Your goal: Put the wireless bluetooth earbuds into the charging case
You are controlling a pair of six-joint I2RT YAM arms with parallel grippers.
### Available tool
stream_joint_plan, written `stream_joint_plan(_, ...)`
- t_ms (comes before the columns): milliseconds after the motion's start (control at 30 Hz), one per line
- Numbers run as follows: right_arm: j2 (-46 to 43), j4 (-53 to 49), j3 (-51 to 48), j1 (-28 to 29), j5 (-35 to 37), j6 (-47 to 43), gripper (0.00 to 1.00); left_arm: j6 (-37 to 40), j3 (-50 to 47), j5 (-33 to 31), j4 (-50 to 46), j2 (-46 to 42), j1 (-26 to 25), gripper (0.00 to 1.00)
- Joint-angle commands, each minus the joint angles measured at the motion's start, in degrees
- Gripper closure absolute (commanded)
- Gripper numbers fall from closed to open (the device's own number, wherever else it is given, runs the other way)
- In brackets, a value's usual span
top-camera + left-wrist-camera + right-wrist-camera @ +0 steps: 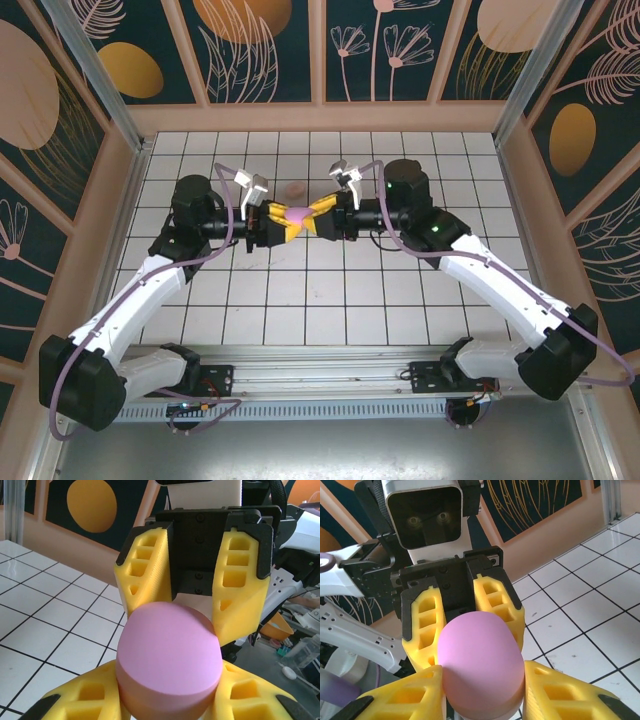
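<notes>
From above, the left gripper point(272, 224) and right gripper point(322, 218) meet over the table point(330, 300), both pinching the pink case point(299, 213) aloft. In the left wrist view, yellow fingers point(85, 705) clamp its sides. The right wrist view shows the same, so uneven pulling could twist it free and drop it.

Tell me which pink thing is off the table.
The lilac-pink case, held between the left gripper and right gripper. The smaller pale pink piece lies on the tiles beyond them.
</notes>
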Motion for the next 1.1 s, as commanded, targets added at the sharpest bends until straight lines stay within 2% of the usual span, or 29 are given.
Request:
stream_joint_plan(0, 2.3, 4.25, 0.88, -0.45, 2.57, 5.51, 0.68, 1.05, 1.64, 4.76, 4.05, -0.3, -1.51, 0.8)
stream_joint_plan(100, 2.85, 6.14, 0.13, -1.25, 3.7, 9.32, 0.72, 1.42, 1.36, 5.09, 3.94, -0.3, -1.5, 0.8)
stream_joint_plan(167, 3.18, 7.14, -0.4, -1.79, 3.94, 11.32, 0.71, 1.73, 1.31, 5.08, 3.71, -0.3, -1.51, 0.8)
stream_joint_plan(300, 3.58, 7.4, -0.72, -2.15, 5.06, 13.9, 0.47, 2.55, 1.09, 4.38, 2.95, -0.56, -1.51, 0.8)
stream_joint_plan(400, 3.67, 5.78, -0.2, -2.4, 7.59, 14.68, 0.38, 3.48, 0.98, 3.93, 2.14, -0.56, -1.51, 0.8)
stream_joint_plan(533, 3.51, 4.04, -0.01, -3.61, 10.86, 15.92, 0.36, 3.49, 0.48, 3.39, 2.38, -0.21, -1.51, 0.81)
stream_joint_plan(833, 0.91, 4.24, -0.28, -4.28, 10.59, 17.58, 0.29, 5.99, -0.69, -2.85, 0.69, -0.7, -1.34, 0.83)
stream_joint_plan(1067, -1.23, 2.98, 0.64, -4.37, 10.79, 17.37, 0.28, 5.77, -0.79, -3.82, 0.82, 0.14, -0.9, 0.82)
